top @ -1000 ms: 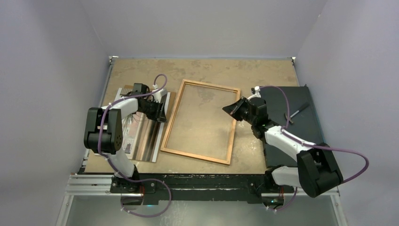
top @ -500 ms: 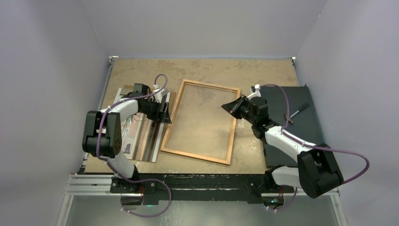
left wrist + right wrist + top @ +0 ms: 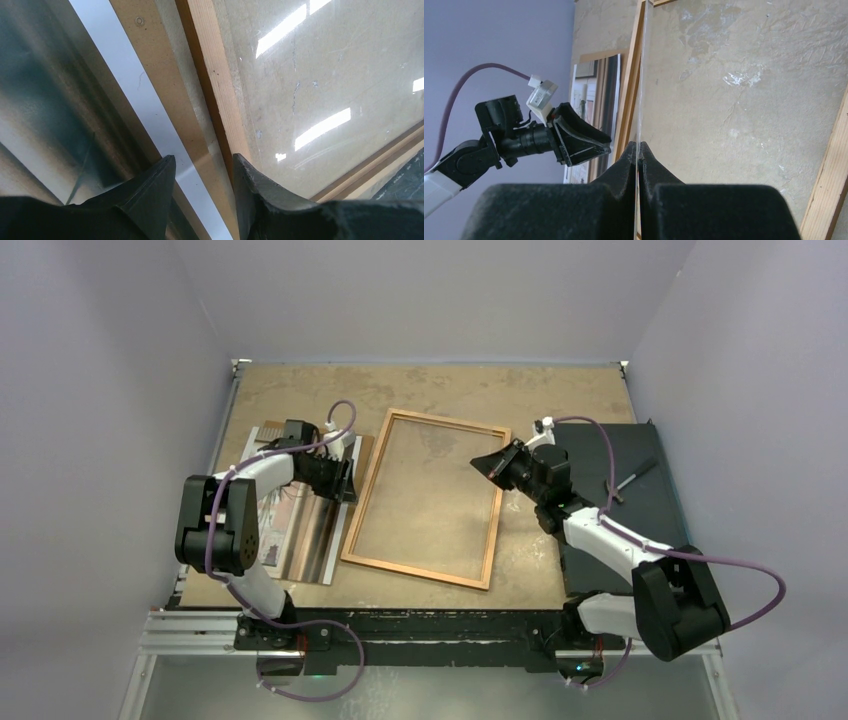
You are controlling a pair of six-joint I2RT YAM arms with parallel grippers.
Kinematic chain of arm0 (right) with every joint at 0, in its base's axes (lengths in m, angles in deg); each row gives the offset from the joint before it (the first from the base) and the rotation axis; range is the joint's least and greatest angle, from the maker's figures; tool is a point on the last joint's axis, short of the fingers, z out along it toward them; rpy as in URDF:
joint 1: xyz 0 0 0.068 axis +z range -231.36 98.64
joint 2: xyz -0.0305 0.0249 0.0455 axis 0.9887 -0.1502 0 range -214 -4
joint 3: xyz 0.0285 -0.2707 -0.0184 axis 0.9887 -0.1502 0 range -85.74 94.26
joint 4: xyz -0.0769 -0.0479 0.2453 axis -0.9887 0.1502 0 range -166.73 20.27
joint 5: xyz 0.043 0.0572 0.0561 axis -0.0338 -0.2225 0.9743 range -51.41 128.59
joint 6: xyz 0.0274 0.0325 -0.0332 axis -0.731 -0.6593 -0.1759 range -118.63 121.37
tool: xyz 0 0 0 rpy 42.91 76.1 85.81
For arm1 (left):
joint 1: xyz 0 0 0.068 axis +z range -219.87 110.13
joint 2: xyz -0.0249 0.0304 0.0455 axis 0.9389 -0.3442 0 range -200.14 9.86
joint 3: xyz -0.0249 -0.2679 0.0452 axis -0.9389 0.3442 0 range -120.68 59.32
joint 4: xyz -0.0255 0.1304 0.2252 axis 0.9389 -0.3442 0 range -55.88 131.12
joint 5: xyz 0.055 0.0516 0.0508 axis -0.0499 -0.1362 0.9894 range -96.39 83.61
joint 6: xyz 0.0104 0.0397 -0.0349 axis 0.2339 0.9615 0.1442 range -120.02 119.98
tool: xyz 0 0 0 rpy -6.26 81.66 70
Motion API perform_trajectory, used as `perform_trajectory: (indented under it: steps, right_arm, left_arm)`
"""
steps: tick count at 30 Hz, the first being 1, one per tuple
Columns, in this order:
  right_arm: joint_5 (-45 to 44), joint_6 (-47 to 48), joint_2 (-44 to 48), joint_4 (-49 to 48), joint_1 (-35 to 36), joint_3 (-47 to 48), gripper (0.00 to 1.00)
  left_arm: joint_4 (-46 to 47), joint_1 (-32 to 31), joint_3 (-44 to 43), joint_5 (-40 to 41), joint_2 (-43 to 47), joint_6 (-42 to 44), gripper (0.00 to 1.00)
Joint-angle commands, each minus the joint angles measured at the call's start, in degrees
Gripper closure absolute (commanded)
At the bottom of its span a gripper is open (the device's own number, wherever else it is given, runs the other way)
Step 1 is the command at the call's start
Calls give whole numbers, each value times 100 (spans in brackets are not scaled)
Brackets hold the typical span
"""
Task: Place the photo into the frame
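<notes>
Pinching thin clear pane [image 3: 642, 75] over wooden frame [image 3: 418, 569]: right hand [image 3: 638, 149].

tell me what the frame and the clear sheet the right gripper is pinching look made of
The frame: unpainted light wood, matte, with visible grain and small specks. The sheet in the right gripper: clear and glossy, either glass or acrylic; it throws bright reflections and the table shows through it.

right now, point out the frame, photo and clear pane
frame [image 3: 415, 572]: top view, on the near rail
photo [image 3: 300, 535]: top view, on the print's near part
pane [image 3: 325, 100]: left wrist view, on its reflective face
</notes>
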Motion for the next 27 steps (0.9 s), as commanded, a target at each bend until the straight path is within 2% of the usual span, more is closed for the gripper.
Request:
perform_trajectory:
  steps: [1, 10, 20, 27]
  right_arm:
    - [175, 69, 170, -540, -9, 228, 100]
    - [453, -273, 284, -900, 7, 175, 100]
    - [-124, -502, 389, -609, 62, 112, 100]
    - [-121, -586, 253, -722, 57, 78, 100]
  left_arm:
    - [63, 0, 135, -23, 62, 33, 56]
    - [203, -4, 247, -68, 9, 72, 58]
    - [171, -75, 229, -246, -51, 137, 64]
    - [76, -87, 150, -130, 125, 300, 68]
